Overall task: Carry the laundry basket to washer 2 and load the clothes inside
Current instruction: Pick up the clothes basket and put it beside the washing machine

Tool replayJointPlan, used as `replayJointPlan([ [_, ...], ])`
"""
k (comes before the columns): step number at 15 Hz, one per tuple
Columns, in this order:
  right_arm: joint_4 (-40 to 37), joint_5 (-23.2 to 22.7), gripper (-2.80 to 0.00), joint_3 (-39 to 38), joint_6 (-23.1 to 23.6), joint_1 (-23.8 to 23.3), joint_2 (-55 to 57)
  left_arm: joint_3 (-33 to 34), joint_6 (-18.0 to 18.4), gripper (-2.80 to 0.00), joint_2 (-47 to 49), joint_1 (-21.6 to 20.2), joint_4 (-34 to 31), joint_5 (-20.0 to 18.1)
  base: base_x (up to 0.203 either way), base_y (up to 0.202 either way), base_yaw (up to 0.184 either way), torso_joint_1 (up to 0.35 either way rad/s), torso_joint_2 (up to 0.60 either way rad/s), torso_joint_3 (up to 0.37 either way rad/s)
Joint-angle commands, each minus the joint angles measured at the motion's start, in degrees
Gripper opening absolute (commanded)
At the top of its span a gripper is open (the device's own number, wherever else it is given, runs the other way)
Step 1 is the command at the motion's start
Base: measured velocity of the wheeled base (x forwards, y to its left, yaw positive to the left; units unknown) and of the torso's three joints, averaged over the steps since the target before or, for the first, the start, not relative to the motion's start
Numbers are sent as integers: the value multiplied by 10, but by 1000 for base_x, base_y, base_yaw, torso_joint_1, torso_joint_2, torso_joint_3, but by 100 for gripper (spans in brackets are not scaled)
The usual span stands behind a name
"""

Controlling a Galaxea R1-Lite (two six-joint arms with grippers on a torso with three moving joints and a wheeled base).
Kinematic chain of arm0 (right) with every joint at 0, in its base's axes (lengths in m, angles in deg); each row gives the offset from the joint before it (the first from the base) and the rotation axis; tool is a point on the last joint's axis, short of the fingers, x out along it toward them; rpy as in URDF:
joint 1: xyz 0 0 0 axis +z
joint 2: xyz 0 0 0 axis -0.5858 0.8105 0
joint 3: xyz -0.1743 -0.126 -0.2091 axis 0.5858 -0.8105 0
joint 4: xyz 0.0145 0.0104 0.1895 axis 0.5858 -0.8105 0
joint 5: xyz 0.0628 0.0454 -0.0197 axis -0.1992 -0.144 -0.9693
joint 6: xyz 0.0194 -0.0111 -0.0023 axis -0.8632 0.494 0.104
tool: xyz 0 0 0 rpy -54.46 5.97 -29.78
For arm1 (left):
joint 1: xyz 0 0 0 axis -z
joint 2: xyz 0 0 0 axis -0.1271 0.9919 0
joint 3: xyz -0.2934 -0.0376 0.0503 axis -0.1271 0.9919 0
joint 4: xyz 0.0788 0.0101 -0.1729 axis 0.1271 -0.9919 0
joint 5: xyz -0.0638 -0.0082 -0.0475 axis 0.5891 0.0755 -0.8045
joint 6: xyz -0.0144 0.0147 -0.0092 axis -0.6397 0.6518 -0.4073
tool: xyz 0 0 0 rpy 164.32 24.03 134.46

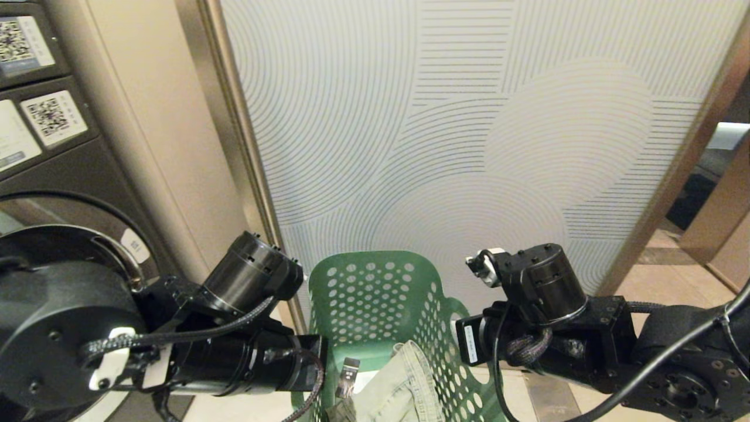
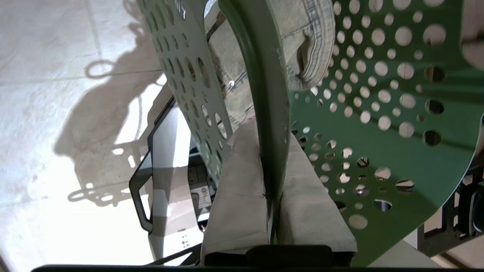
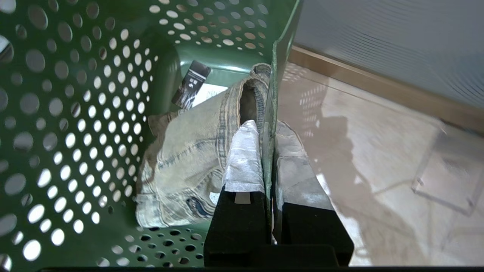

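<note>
The green perforated laundry basket (image 1: 375, 293) hangs between my two arms, above the floor. Light denim jeans (image 1: 404, 387) lie inside it with a dark tag (image 1: 350, 375). In the left wrist view my left gripper (image 2: 270, 130) is shut on the basket's rim (image 2: 264, 75), one taped finger on each side. In the right wrist view my right gripper (image 3: 266, 126) is shut on the opposite basket wall (image 3: 278, 68), beside the jeans (image 3: 181, 162). A washer (image 1: 64, 170) with QR labels stands at the far left; its number does not show.
A pale line-patterned panel (image 1: 469, 117) stands straight ahead behind the basket, with a metal post (image 1: 246, 146) between it and the washer. Tiled floor (image 3: 378, 151) lies below, and a flat metal plate is set in it to the right.
</note>
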Motion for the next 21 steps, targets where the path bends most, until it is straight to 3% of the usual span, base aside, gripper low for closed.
replayJointPlan([
  [1,1,1,-280,-1,-1,0,1,0,-2,-280,0,0,-1,0,0,-8,173,3,3,7],
  [21,1,1,-280,-15,6,1,0,21,-4,-280,-4,0,1,0,1,-7,175,2,3,3],
])
